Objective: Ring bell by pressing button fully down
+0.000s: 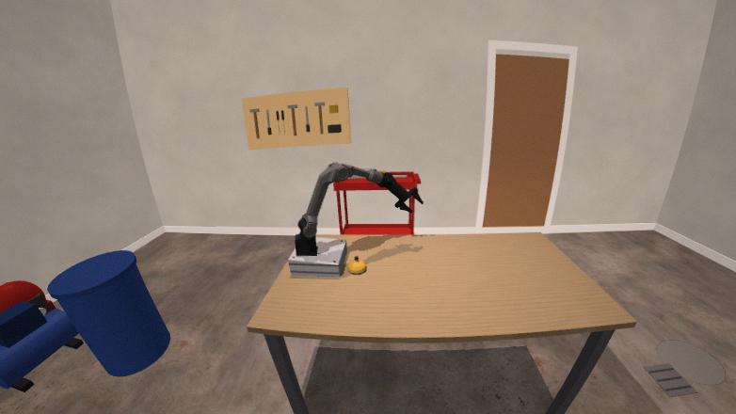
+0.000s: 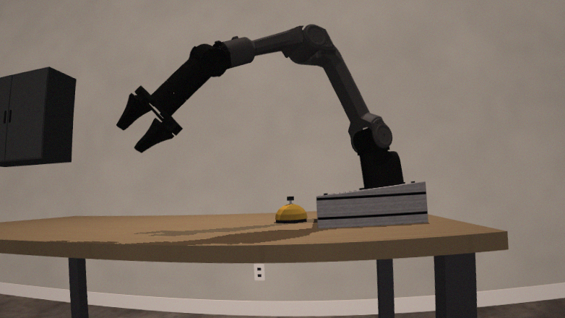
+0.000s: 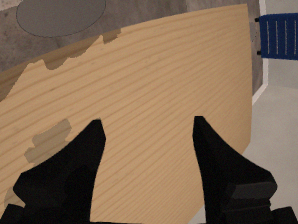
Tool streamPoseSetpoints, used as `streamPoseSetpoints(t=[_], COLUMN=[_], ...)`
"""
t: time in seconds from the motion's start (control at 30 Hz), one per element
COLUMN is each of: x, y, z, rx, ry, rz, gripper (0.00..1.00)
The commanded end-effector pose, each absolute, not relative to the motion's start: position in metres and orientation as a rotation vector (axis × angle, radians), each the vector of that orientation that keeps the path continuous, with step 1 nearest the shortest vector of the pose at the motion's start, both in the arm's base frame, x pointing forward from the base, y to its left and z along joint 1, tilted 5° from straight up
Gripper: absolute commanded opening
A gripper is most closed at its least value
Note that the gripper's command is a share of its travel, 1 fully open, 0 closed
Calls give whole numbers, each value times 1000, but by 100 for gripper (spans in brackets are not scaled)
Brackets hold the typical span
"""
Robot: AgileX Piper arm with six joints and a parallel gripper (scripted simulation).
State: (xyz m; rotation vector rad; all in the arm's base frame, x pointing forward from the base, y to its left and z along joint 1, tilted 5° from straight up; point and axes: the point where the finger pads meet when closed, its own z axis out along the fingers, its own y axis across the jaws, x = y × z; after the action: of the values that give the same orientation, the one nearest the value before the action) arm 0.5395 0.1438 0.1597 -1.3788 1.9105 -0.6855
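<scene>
The arm is stretched high and far out over the tabletop [image 2: 118,237], and the tool [image 2: 132,136] hangs well above the wood with its two fingers spread as wide as they go, nothing between them. Down below, the yellow bell [image 2: 291,213] stands upright just beside the arm's grey base block [image 2: 415,197], close to the corner of the tabletop where the arm is mounted. Its little dark button [image 2: 290,198] looks up and untouched. So the tool is well apart from its target: the bell sits almost at the arm's foot, while the reach points out toward the opposite end. The wrist view shows only bare wood between the fingers, no bell. By my reckoning nothing is rung yet; the arm will need to fold back and come down on that small button, gently, since the bell is loose and could slide.
</scene>
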Motion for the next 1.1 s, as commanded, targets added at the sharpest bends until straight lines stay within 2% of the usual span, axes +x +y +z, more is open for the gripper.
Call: streamPoseSetpoints(t=[0.0, 0.63, 0.9, 1.03, 1.07], x=[540, 534, 446, 377, 377], y=[144, 130, -1, -47, -47], z=[161, 159, 133, 117, 117], rx=[-1377, -1334, -730, -305, -305], ry=[1909, 1962, 2511, 2739, 2739], rz=[-686, -673, -497, -371, -371], gripper=[100, 100, 100, 100, 100])
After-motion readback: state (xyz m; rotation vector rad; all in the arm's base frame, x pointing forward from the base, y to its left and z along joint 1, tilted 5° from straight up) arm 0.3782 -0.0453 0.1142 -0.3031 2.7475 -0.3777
